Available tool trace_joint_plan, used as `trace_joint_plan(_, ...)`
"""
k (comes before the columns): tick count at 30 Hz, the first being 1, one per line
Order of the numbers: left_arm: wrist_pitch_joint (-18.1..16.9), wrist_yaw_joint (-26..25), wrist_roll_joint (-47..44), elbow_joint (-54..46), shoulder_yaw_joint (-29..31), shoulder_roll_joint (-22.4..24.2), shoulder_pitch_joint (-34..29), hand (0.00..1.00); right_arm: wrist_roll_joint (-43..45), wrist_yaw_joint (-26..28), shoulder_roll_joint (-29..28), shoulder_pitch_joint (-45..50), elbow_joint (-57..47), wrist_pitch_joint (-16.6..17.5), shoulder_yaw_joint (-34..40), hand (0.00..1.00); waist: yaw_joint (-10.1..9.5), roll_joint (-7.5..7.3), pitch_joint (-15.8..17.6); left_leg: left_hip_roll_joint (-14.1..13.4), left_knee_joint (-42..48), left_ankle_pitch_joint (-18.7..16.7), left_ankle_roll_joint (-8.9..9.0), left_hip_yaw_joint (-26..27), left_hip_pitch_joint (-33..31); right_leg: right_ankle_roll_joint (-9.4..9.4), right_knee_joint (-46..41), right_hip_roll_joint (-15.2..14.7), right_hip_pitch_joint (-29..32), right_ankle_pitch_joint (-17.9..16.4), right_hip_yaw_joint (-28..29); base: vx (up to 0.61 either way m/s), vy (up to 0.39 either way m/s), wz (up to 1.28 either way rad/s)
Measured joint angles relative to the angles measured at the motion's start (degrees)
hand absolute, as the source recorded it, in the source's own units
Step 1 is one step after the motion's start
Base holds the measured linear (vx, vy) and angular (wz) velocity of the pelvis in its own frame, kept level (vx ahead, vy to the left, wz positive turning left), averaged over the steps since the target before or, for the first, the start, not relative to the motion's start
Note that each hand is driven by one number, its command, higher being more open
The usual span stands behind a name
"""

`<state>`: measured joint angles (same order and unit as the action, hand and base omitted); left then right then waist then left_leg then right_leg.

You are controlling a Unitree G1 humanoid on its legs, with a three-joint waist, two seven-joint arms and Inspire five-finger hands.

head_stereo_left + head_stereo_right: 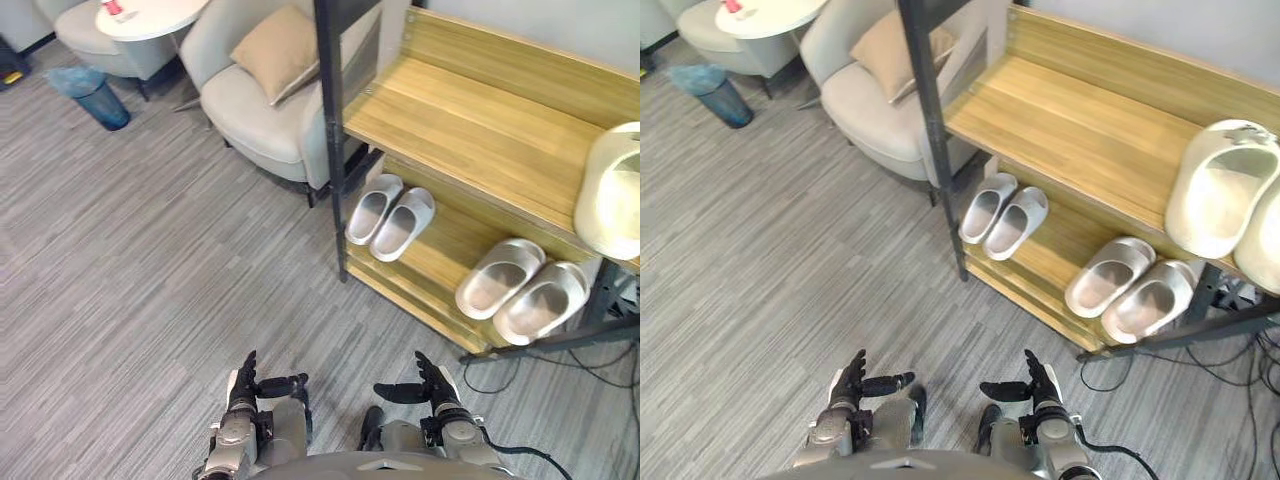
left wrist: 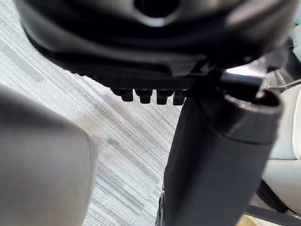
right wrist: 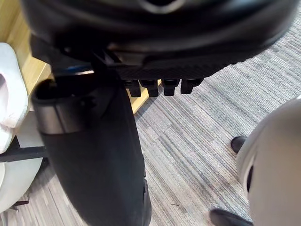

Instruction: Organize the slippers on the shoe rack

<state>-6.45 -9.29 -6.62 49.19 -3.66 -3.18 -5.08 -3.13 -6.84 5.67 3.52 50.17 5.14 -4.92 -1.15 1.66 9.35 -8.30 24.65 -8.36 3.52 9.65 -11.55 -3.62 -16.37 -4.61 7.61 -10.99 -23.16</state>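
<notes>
The wooden shoe rack (image 1: 470,120) with a black frame stands ahead on the right. Its lower shelf (image 1: 450,240) carries a small white pair of slippers (image 1: 390,215) and a larger grey pair (image 1: 520,285). On the top shelf, at the far right, lie cream slippers (image 1: 1220,185). My left hand (image 1: 243,385) and right hand (image 1: 435,385) hover high over the floor, well short of the rack. Both are open with straight fingers, thumbs turned inward, and hold nothing. The left thumb (image 2: 216,165) and right thumb (image 3: 94,160) loom large in the wrist views.
A light armchair (image 1: 250,120) with a tan cushion (image 1: 285,50) stands left of the rack. Behind it are a round white table (image 1: 150,15) and a blue bin (image 1: 95,95). Cables (image 1: 560,375) trail on the grey carpet by the rack's right foot.
</notes>
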Motion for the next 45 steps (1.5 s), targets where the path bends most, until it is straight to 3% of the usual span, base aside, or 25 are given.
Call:
trace_joint_plan(3,-0.2,0.23,1.16,2.15,-0.67,1.36,0.76,1.0,0.5,-0.05,-1.2,0.01,0.61,-0.01,1.68,1.0,1.46,0.06,-0.07,-0.61,-10.68,0.65,0.59,9.29,6.0,2.32,3.18,-0.4,-2.97,1.39,-5.36,-0.04,0.172,0.9)
trace_joint_plan(7,-0.27,0.65,2.43,2.92,-0.52,0.59,0.64,1.0,0.93,0.16,-3.52,0.23,1.37,0.04,1.49,1.0,1.29,-1.02,-0.76,3.19,-19.54,4.33,-0.07,5.97,9.68,4.96,10.48,-0.79,-7.72,5.4,-9.18,-0.03,0.126,0.6)
trace_joint_plan(11,-0.46,0.73,2.76,2.88,0.0,0.2,0.01,1.0,0.87,0.55,-4.24,-0.28,2.29,0.04,1.47,1.0,1.09,-0.76,-0.93,6.19,-20.45,4.47,-1.73,2.06,10.51,6.87,8.8,-3.48,-9.68,4.33,-13.01,0.01,0.125,0.6)
trace_joint_plan(13,-0.84,0.93,2.72,2.26,0.66,0.0,-0.2,1.0,0.84,0.63,-4.26,-0.23,2.31,-0.03,1.43,1.0,0.98,-1.57,-0.5,8.53,-16.82,0.92,-3.86,-1.54,10.32,9.91,-2.97,-9.83,-9.54,-0.94,-15.57,0.06,0.181,0.86)
trace_joint_plan(14,-1.02,0.91,2.68,2.37,0.61,0.0,-0.38,1.0,0.69,0.8,-3.74,-0.32,2.29,-0.13,1.23,1.0,0.93,-1.67,-0.35,9.35,-15.42,-0.28,-4.39,-2.91,10.47,9.95,-9.92,-12.43,-8.14,-1.41,-14.04,0.11,0.21,0.89)
trace_joint_plan(16,-1.15,0.92,2.63,2.29,0.6,-0.41,-0.71,1.0,0.35,1.14,-3.51,-0.51,1.72,-0.06,1.02,1.0,1.05,-1.66,-0.41,10.55,-13.79,-1.63,-5.77,-5.98,10.85,6.5,-21.8,-15.52,-4.28,0.31,-7.6,0.13,0.19,0.8)
trace_joint_plan(18,-1.04,0.59,2.51,2.31,0.7,-1.07,-0.79,1.0,0.27,1.37,-3.44,-1.09,1.9,-0.03,0.91,1.0,1.25,-1.77,0.12,10.83,-13.01,-2.3,-7.23,-8.72,11.52,5.68,-26.75,-13.9,-0.59,-2.45,-0.2,0.19,0.089,0.79)
trace_joint_plan(20,-0.9,-0.22,1.99,2.91,2.3,-1.94,-0.83,1.0,0.25,1.75,-3.57,-1.84,1.79,0.03,-1.47,1.0,1.41,-2.72,0.6,10.35,-13.08,-3.33,-7.22,-14.71,11.89,5.3,-23.79,-6.15,4.2,-6.16,7.5,0.2,-0.027,1.23)
trace_joint_plan(22,-0.82,-0.62,1.4,3.43,2.82,-1.92,-0.79,1.0,0.41,1.77,-3.31,-2.57,1.77,0.11,-1.58,1.0,1.39,-2.69,1.31,10.01,-13.44,-4.74,-6.89,-19.07,13.69,5.51,-19.24,-2.57,8.35,-6.03,9.27,0.35,-0.149,1.31)
trace_joint_plan(24,-0.81,-0.8,1.37,3.97,2.83,-1.82,-0.94,1.0,0.42,1.76,-3.28,-2.68,1.24,0.51,-1.61,1.0,1.54,-2.48,1.55,9.53,-13.49,-6.29,-5.86,-22.49,15.44,5.93,-14.46,-0.66,10.67,-4.39,11.14,0.41,-0.231,1.18)
trace_joint_plan(25,-0.87,-0.78,1.39,4.57,2.83,-1.85,-0.91,1.0,0.43,1.75,-3.18,-2.5,1.1,0.64,-1.94,1.0,2.18,-2.77,1.2,9.38,-12.99,-8.28,-4.31,-26.66,16.63,2.26,-11.91,0.03,10.02,-0.01,11.59,0.51,-0.287,1.19)
trace_joint_plan(26,-0.98,-0.79,1.39,5.18,2.9,-0.76,-0.92,1.0,0.43,1.77,-2.71,-2.77,1.27,0.42,-1.62,1.0,1.36,-0.68,0.38,7.29,-12.75,-8.65,-2.98,-28.99,16.55,1.93,-11.31,0.9,8.89,-1.28,8.76,0.52,-0.298,1.17)
trace_joint_plan(28,-1.05,-0.44,1.57,5.01,3.03,-0.39,-0.74,1.0,0.45,1.73,-2.69,-3.19,1.33,0.35,-0.69,1.0,1.38,-0.09,0.51,6.51,-11.91,-7.06,-0.18,-29.66,15.64,1.25,-11.11,0.92,7.9,-1.71,7.25,0.57,-0.323,0.75)
trace_joint_plan(29,-1.01,-0.15,1.57,4.95,3.93,-0.34,-0.71,1.0,0.46,1.56,-2.83,-2.65,1.37,0.01,-0.58,1.0,1.97,-0.14,0.59,7.39,-6.59,-5.29,3.7,-28.95,13.77,0.62,-8.58,0.85,4.7,-2.08,5.96,0.6,-0.325,1.08)
trace_joint_plan(30,-1.02,-0.25,1.49,3.94,6.53,0.48,-0.96,1.0,0.5,1.71,-2.86,-1.27,0.62,-0.52,-0.97,1.0,1.62,-0.58,1.13,7.22,10.58,-2.82,7.42,-22.57,7.9,0.63,-1.4,1.95,-3.51,-2.08,4.38,0.49,-0.236,0.87)
trace_joint_plan(31,-1.05,-0.35,1.48,3.4,7.52,0.75,-1.18,1.0,0.51,1.76,-2.93,-0.9,0.21,-0.51,-1.06,1.0,1.36,-0.71,1.45,6.31,15.86,-2.64,7.34,-19.49,6.12,0.63,0.46,2.69,-5.69,-2.08,4.34,0.36,-0.173,0.44)
trace_joint_plan(33,-1.07,-0.58,0.56,1.44,10.39,1.16,-1.35,1.0,0.96,1.55,-3.89,-0.38,-0.33,-0.49,-1.03,1.0,-0.39,-0.75,2.21,0.31,30.85,-6.59,2.33,-6.28,-0.77,0.23,6.69,5.01,-14.46,-2.3,4.03,0.44,-0.152,0.01)
trace_joint_plan(35,-1.08,-0.47,0.5,1.28,10.61,0.73,-0.07,1.0,0.95,1.54,-4.01,-1.2,-0.3,-0.46,-1.03,1.0,-1.37,-1.61,2.66,-0.67,28.77,-9.06,0.07,-0.63,-5.85,0.25,9.17,4.84,-17.7,-2.29,3.89,0.44,-0.078,0.01)
trace_joint_plan(36,-1.08,-0.5,0.51,0.98,10.59,0.6,0.71,1.0,0.96,1.46,-4.0,-1.98,-0.27,-0.51,-0.96,1.0,-1.4,-1.98,3.05,-0.1,22.24,-9.23,-1.06,2.67,-9.19,1.78,10.39,4.49,-19.52,-2.4,2.84,0.45,-0.033,0.1)
trace_joint_plan(37,-1.06,-0.53,0.52,1.03,10.56,0.47,1.14,1.0,0.96,1.42,-4.01,-2.06,-0.28,-0.51,-0.91,1.0,-1.36,-2.1,3.12,0.77,16.06,-7.9,-2.86,4.4,-10.42,2.79,10.54,4.41,-20.38,-2.76,2.11,0.57,0.03,0.38)
trace_joint_plan(38,-1.03,-0.63,0.65,0.91,9.27,0.2,1.38,1.0,0.95,1.28,-3.72,-1.43,-0.12,-0.61,-0.78,1.0,-1.47,-1.75,3.04,3.17,3.9,2.0,-8.86,6.18,-11.94,5.16,9.98,5.26,-22.21,-3.91,0.8,0.52,0.033,0.47)
trace_joint_plan(40,-1.25,-0.46,0.92,0.53,8.29,-1.37,2.73,1.0,0.88,1.15,-4.85,-2.0,1.27,-1.37,-0.62,1.0,-1.41,-5.2,2.62,6.07,0.79,1.51,-9.44,4.1,-10.26,5.94,5.35,2.46,-20.13,-4.14,0.63,0.62,0.033,0.81)
trace_joint_plan(42,-1.15,-0.48,0.98,1.07,7.76,-1.29,3.04,1.0,0.82,1.06,-4.84,-2.92,2.01,-1.38,-0.64,1.0,-1.51,-5.01,2.73,6.4,-0.36,1.37,-9.47,3.06,-9.36,5.63,6.07,2.38,-19.89,-5.52,1.32,0.48,0.082,0.49)
trace_joint_plan(43,-0.88,-0.32,1.28,1.96,7.2,-1.45,2.82,1.0,0.59,1.08,-5.14,-2.89,1.9,-1.34,-0.7,1.0,-1.87,-5.27,2.78,7.49,-0.39,0.05,-9.38,2.68,-7.3,7.4,8.15,1.75,-21.22,-3.06,1.67,0.39,0.085,0.5)
trace_joint_plan(45,-0.9,-0.29,2.07,2.32,7.21,-1.66,1.77,1.0,0.22,1.12,-5.39,-2.48,2.07,-1.4,-0.63,1.0,-1.51,-4.98,2.7,8.94,0.17,-4.6,-9.14,2.21,-1.63,9.54,-5.66,-1.3,-20.47,0.29,2.29,0.43,0.06,0.59)
